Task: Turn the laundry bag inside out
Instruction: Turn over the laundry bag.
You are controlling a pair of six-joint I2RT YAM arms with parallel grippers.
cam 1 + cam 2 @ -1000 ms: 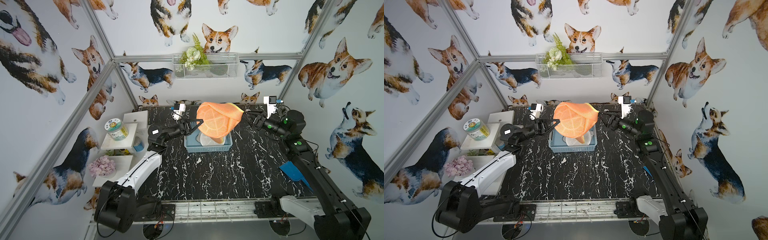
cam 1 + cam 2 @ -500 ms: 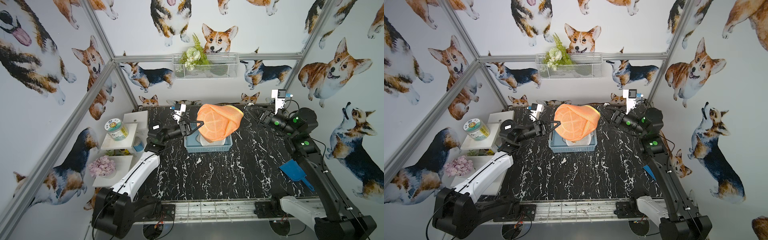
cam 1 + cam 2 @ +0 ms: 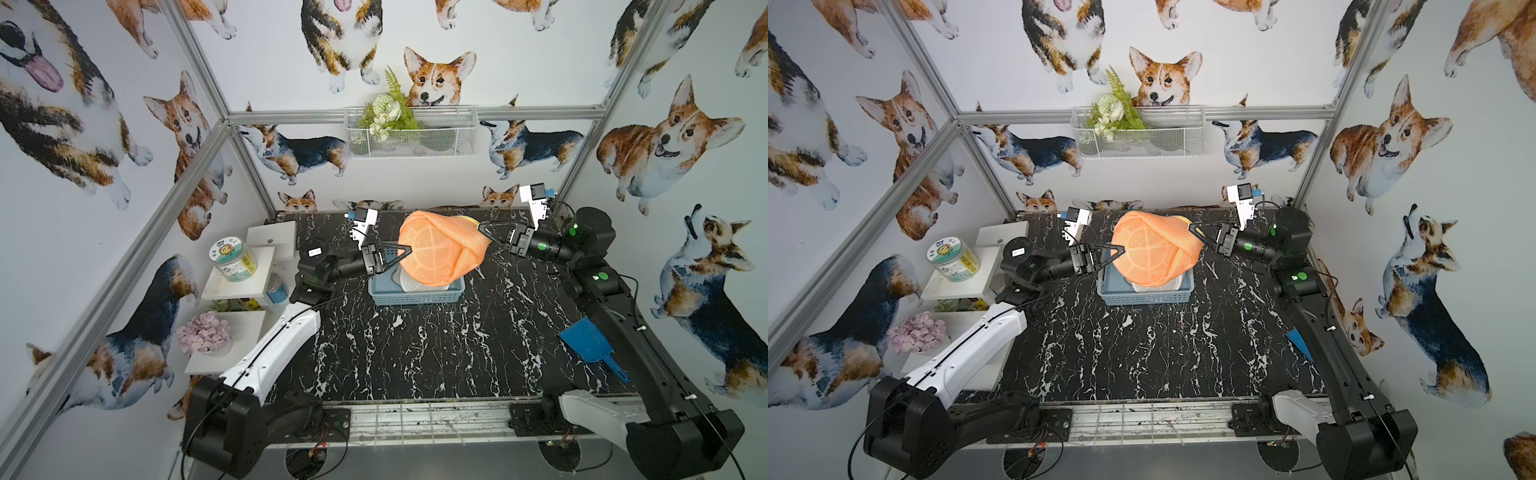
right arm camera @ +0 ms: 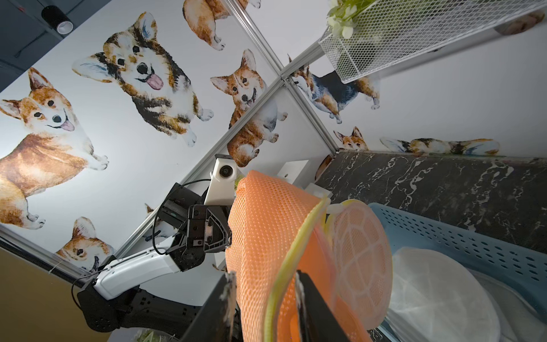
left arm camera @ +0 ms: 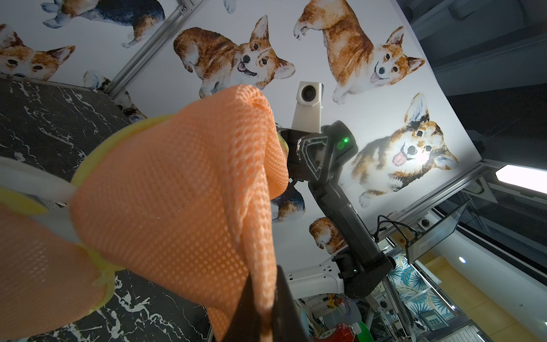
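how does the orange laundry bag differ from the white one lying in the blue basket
Colour: the orange laundry bag has yellow trim; the white bag is all white. Pose: the orange laundry bag is bunched and lifted, pinched by the left gripper; the white bag lies flat in the blue basket. Both look like mesh.

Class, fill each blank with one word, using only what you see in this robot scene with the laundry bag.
1. The orange mesh laundry bag hangs over a ___ basket.
2. Its rim has ___ trim.
3. The left gripper, shut on the mesh, and the right gripper meet the bag from ___ sides.
4. The blue scoop lies on the table beside the ___ arm.

Missing words: blue; yellow; opposite; right
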